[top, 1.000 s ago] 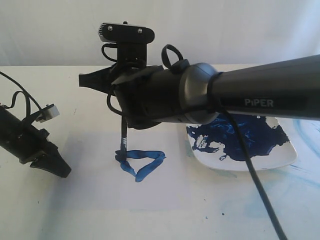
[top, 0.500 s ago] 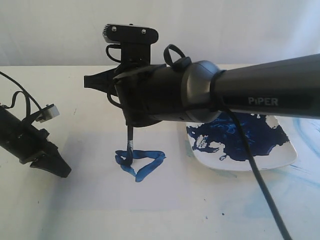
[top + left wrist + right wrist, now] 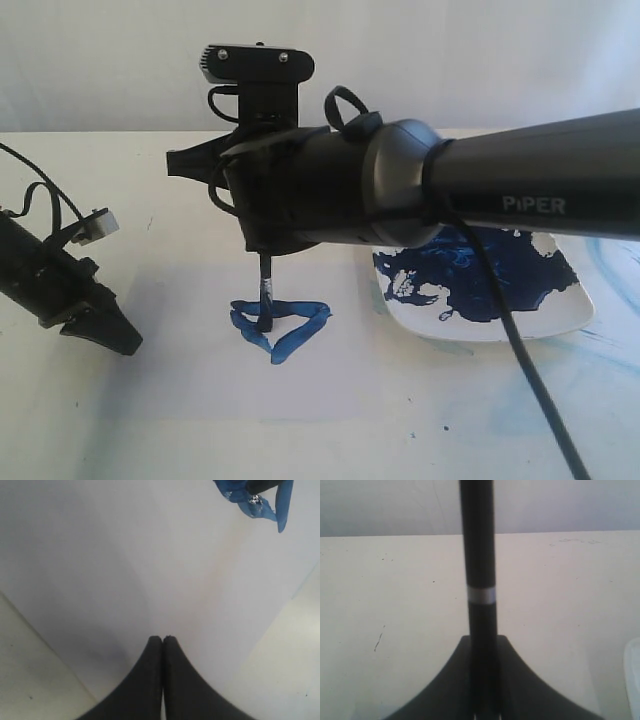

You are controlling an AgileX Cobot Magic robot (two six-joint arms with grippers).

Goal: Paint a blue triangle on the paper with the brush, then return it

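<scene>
Below, pale paper (image 3: 200, 385) on cream tabletop (image 3: 150, 190); right end effector (image 3: 482, 642) pinching brush (image 3: 479, 555), left end effector (image 3: 162, 640) closed.

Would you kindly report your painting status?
Left end effector shut, empty. Right end effector shut on black-handled paintbrush, tip on blue outline triangle on pale paper. White paint plate lies apart.

Exterior camera looked slightly down across the bench (image 3: 100, 170); left wrist camera, close above the paper (image 3: 125, 555), shared the blue triangle (image 3: 300, 311).
</scene>
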